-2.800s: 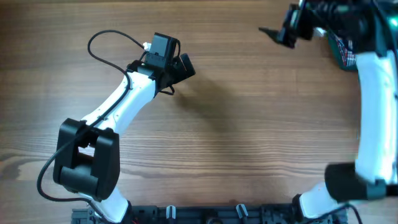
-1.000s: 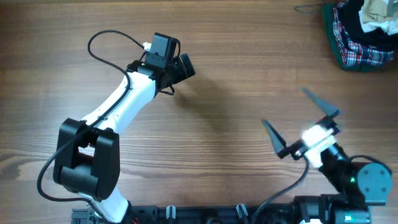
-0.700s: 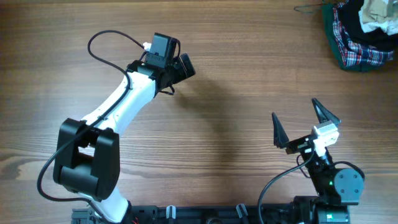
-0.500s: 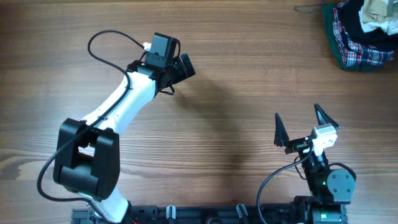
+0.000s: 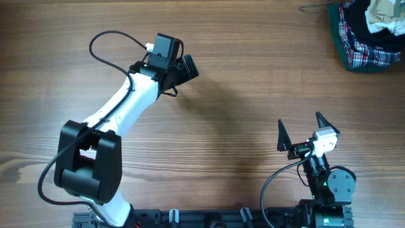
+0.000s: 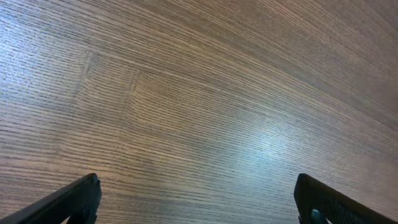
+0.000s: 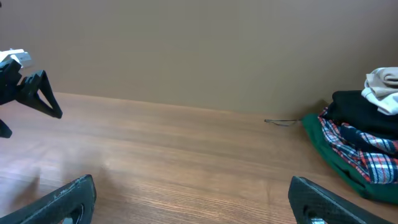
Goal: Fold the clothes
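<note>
The pale blue-and-white garment is out of view in every frame. My left gripper (image 5: 187,67) is open and empty, hovering over bare wood at the upper middle of the table; its wrist view (image 6: 198,198) shows only wood grain between the fingertips. My right gripper (image 5: 302,130) is open and empty, pulled back near the front right edge close to its base. Its wrist view (image 7: 194,198) looks across the table, with nothing between the fingers.
A heap of red-green plaid, dark and cream clothes (image 5: 367,31) lies at the far right corner, also seen in the right wrist view (image 7: 364,152). A thin wire hanger (image 5: 313,8) lies next to it. The left arm's gripper shows at far left in the right wrist view (image 7: 31,93).
My right arm has swung back from the clothes heap at the far right corner to the front right edge, gripper open and empty. The left arm has not moved.
</note>
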Available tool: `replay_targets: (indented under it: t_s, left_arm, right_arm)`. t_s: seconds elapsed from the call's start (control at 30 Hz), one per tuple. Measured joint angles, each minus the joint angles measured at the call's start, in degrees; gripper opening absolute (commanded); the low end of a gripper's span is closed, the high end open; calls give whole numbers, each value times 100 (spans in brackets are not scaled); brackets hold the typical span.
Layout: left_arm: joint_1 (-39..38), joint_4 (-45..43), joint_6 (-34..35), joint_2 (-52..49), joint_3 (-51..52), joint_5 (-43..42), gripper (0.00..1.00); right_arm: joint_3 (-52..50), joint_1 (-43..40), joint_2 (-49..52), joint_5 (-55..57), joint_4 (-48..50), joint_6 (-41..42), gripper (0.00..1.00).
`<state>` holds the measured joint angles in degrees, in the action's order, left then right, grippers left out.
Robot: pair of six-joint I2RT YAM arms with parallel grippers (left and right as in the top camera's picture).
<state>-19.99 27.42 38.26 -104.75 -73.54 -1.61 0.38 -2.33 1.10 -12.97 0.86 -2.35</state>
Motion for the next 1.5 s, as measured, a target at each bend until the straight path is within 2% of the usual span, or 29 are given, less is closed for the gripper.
replay_targets:
  t_s: [0.33,0.47,0.6,0.67,0.77,0.83,0.97,1.07,1.27,1.4,1.5]
  left_arm:
    - [2,238,-28,15,0,223,100]
    - [13,-76,-1270,844,15,363,100]
    - [155,-306,-3040,2229,7,-162,100]
    - [417,-372,-3473,2791,68,-391,100]
    - [988,-518,-3700,3574,809,-745,100]
    - [1276,-1172,-3764,4236,1794,-890,100]
    - [1327,-3049,-3823,5565,3915,-1008,100]
    - [1344,-3668,-3823,6679,5298,-1032,100]
    - [1856,-3663,-3814,8642,6570,-1029,100]
    - [2114,-3624,-3751,9425,7053,-1029,100]
    - [2201,-3156,-3670,9792,7283,-1027,100]
  right_arm:
    - [0,0,0,2,0,0,100]
    - [0,0,0,0,0,0,100]
    - [0,0,0,2,0,0,100]
    - [0,0,0,2,0,0,100]
    - [0,0,0,17,2,0,100]
    - [0,-4,2,17,0,0,100]
    - [0,-4,2,20,-2,0,100]
    - [0,-4,9,20,-2,0,100]
    - [0,-4,7,20,-4,0,100]
    - [0,-4,7,20,-2,0,100]
    - [0,-4,7,20,-2,0,100]
